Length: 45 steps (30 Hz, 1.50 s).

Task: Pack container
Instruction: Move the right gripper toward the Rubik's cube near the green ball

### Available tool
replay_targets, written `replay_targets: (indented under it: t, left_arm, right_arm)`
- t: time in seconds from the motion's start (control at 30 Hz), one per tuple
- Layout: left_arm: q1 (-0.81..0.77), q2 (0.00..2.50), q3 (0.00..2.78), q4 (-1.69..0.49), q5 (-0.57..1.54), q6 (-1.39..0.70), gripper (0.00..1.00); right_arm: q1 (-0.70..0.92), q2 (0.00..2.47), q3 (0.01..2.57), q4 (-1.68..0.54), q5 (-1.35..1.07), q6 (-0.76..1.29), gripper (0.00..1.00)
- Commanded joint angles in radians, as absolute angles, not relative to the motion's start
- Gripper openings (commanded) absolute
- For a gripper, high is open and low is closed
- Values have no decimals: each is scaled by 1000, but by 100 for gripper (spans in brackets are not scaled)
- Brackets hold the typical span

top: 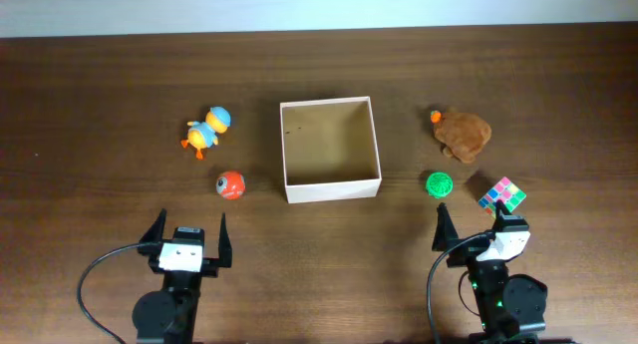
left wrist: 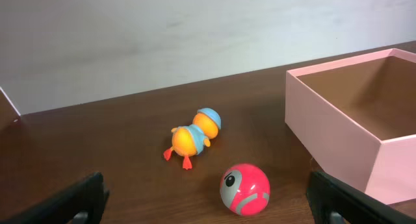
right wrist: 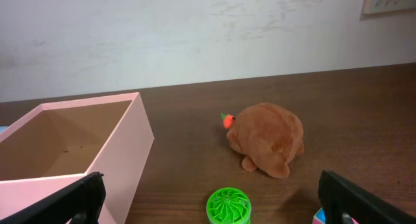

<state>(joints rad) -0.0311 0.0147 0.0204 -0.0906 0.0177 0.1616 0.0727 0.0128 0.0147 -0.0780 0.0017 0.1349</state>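
The container, a shallow square box with cream walls and a tan floor, stands empty at the table's middle. Its wall shows at the right of the left wrist view and at the left of the right wrist view. My left gripper hovers open near the front edge, just in front of a red ball. An orange and blue duck toy lies farther off. My right gripper is open too, with a green ribbed ball just ahead of its fingers and a brown plush beyond.
A multicoloured cube lies beside the right gripper's right finger. The duck and red ball lie left of the box. The plush and green ball lie to its right. A pale wall runs behind the table.
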Motion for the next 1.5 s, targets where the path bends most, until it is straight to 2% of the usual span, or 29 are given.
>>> replay_targets:
  t: [0.0,1.17,1.23,1.47]
  left_arm:
    - [-35,6,14,-91,7,174,99]
    - [-35,6,15,-91,7,174,99]
    - [-35,6,15,-91,7,174,99]
    - [-35,6,14,-91,7,174,99]
  right_arm:
    - [78,3,6,-78,-7,135,99]
    - [78,3,6,-65,15,135,99]
    - [78,3,7,-47,-39,138,99]
    - [78,60,225,-227,-22,104,99]
